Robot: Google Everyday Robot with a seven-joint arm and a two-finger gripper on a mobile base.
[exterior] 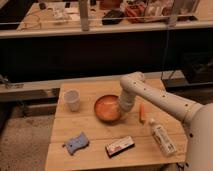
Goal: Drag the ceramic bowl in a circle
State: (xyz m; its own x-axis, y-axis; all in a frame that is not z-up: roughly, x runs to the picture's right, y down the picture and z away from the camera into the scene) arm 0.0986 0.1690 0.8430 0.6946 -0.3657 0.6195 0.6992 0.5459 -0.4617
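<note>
1. The ceramic bowl (pixel 107 108) stands upright near the middle of the wooden table (pixel 95 140). It is round and shallow, orange on the outside, with a lighter inside.
2. The white arm (pixel 160 100) comes in from the lower right, bends above the table and goes down to the right side of the bowl.
3. The gripper (pixel 121 111) is at the right rim of the bowl, at the lower end of the arm. It seems to touch the rim or to reach just inside it; I cannot tell which.
4. A small white cup (pixel 73 100) stands upright to the left of the bowl, apart from it.
5. A thin orange object (pixel 142 112), perhaps a carrot, lies just to the right of the gripper.
6. A plastic bottle (pixel 162 138) lies on its side near the right front edge of the table.
7. A dark flat packet (pixel 119 146) with a light label lies in front of the bowl.
8. A blue sponge (pixel 76 143) lies at the front left of the table.
</note>
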